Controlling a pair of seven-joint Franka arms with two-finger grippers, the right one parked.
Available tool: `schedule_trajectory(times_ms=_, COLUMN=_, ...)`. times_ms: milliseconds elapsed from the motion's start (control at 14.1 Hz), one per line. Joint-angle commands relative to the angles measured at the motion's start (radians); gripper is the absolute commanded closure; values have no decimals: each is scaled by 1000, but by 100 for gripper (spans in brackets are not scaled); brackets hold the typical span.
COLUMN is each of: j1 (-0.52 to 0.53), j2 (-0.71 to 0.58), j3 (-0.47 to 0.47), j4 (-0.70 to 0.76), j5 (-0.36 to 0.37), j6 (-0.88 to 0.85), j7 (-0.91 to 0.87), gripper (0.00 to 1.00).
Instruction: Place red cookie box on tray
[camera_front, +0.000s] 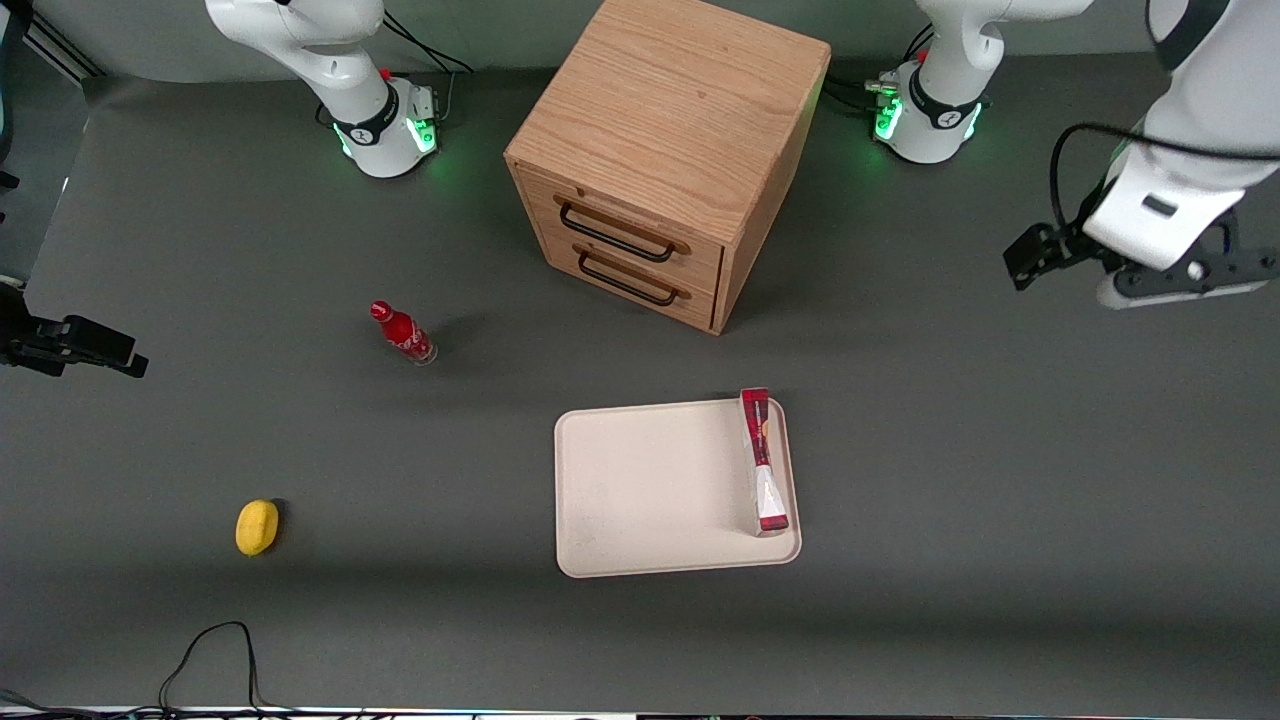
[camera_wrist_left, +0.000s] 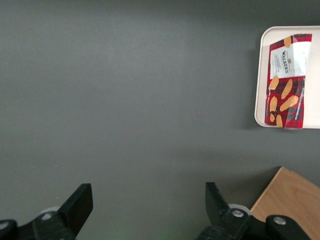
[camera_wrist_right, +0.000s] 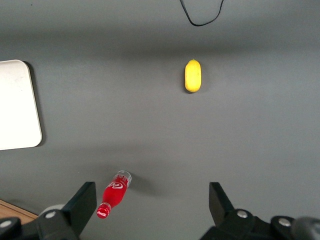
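Cardboard, light and crushable, the red cookie box (camera_front: 763, 462) lay on the tray (camera_front: 650, 490) mid-frame; my end effector (camera_wrist_left: 145, 210) hung spread, empty, upper right; I'd pinch its narrow sides mid-length.

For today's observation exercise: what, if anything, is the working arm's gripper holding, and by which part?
Nothing. The gripper is open and empty above bare table, toward the working arm's end. The red cookie box lies free on the tray.

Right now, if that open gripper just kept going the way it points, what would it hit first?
Probably just bare table. The gripper points down at it, fingers open, nothing between; the tray with the box lies off to the side.
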Motion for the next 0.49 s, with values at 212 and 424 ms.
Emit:
schedule_trajectory(times_ms=212, j1=23, j2=-60, j3=-1, j4=-44, j5=-35, j6=-25, j7=93, gripper=0)
schedule_trajectory(times_ms=424, j1=24, j2=-39, j3=28, j4=-44, j5=-61, j6=-11, j7=119, gripper=0)
